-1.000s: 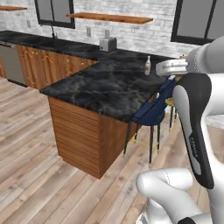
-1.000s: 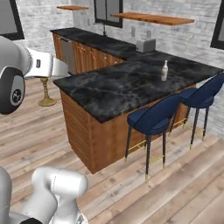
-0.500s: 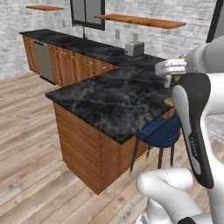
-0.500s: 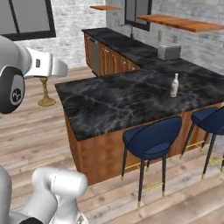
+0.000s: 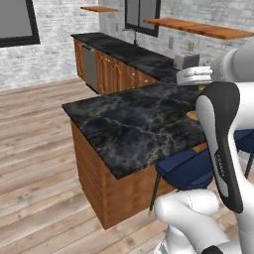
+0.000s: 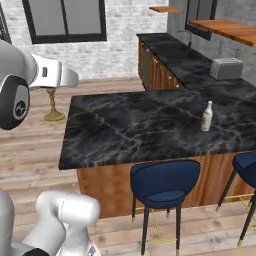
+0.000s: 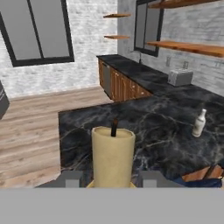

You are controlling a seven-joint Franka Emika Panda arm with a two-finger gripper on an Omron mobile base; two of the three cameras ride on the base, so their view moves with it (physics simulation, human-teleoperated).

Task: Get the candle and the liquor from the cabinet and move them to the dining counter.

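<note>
Left base view: I see the tabletop (image 5: 134,124) – the black marble island with pale veins on a brown wood base – ahead of my white arm. A blue-seated stool (image 5: 186,168) is tucked against its near side. A silver toaster (image 5: 186,60) sits on the long wall counter (image 5: 124,49) behind, under a wooden shelf (image 5: 198,27) on the white brick wall.

Right base view: The liquor (image 6: 206,116), a pale bottle, stands upright on the tabletop (image 6: 130,125) toward its right end, well apart from my arm. The candle's brass stem and round foot (image 6: 52,107) show below my white forearm at left, over the wood floor, off the tabletop's left end. Two blue stools (image 6: 162,187) line the near side.

Hand view: The candle (image 7: 112,156) – a pale-yellow taper with a dark wick – rises upright between my two finger tips; the hand (image 7: 113,178) is clenched on it. Beyond lie the tabletop (image 7: 144,131) and the liquor (image 7: 199,123) at right.
</note>
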